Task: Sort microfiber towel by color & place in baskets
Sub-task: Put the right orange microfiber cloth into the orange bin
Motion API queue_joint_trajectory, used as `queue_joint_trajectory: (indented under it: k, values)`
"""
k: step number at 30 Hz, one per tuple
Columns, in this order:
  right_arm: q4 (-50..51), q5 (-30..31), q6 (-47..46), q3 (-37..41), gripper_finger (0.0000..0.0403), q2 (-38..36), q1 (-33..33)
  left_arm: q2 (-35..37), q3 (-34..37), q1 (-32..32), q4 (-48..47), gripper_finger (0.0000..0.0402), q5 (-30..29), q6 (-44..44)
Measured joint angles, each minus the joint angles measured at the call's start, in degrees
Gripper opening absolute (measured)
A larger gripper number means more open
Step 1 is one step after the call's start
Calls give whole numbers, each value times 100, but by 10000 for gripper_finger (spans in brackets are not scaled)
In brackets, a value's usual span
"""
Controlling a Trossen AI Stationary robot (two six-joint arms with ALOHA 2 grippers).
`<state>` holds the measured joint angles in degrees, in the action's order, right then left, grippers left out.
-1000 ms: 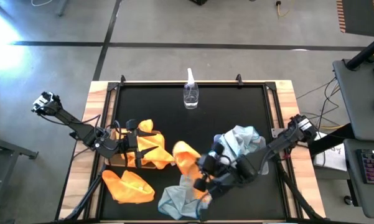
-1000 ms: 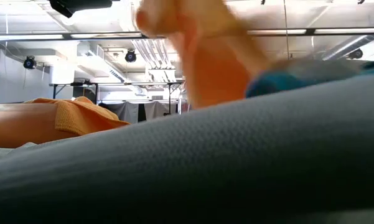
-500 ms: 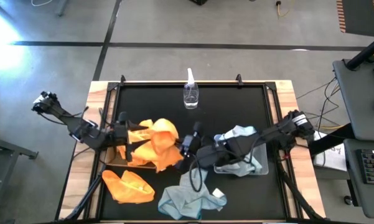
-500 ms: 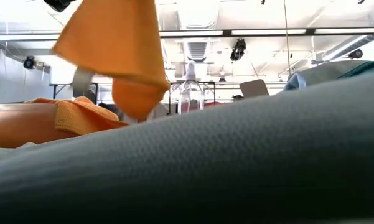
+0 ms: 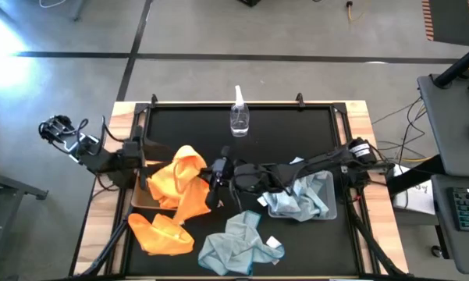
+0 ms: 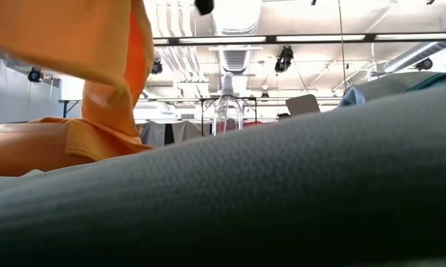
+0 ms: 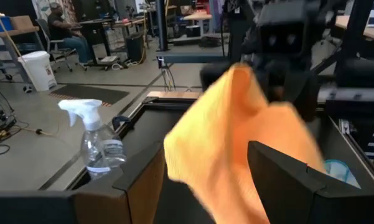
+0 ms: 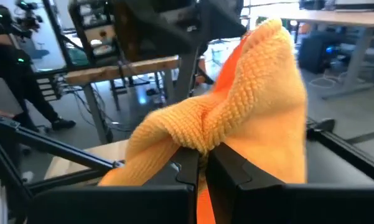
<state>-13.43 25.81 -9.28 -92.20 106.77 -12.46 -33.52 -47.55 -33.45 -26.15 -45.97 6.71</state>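
the right tool is clamped on a fold of an orange towel, the cloth pinched tight between its two dark fingers and bunched up above them, so the towel hangs free and can be carried clear of the other cloths. seen from above, this tool is stretched far across the surface, with the held towel draped just beyond its tip over the tan basket, which seems the reason for the long reach: orange cloth appears meant for that side. just behind the right tool, the clear basket holds blue-grey towels, apparently already sorted. nearer the front edge, apart from either tool, one blue-grey towel and one orange towel lie loose, not yet sorted. the left tool sits just past the hanging towel by the tan basket; i cannot tell whether it is open. farthest off, a spray bottle stands upright, out of the way.
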Motion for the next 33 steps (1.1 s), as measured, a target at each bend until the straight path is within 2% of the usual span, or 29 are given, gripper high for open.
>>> queue_joint_trajectory:
  k: [5,12,17,22,29,33]
  values:
    - [-862,-728,-13,-12,13,283,193,86,-303,0,-393,214,-3,1]
    - [-1922,-1122,-53,-18,13,871,361,222,-397,0,-590,214,-2,-13]
    - [-2588,-1616,-714,-18,13,1351,518,301,-383,0,-782,214,-1,-16]
    - [-2806,-2116,-1391,-16,13,1705,736,324,-373,0,-844,214,-1,43]
    - [-2802,-2989,-1633,-16,13,1852,849,306,-369,0,-882,214,1,89]
    - [-2806,-3078,-1600,-18,13,1852,849,302,-369,0,-949,214,3,190]
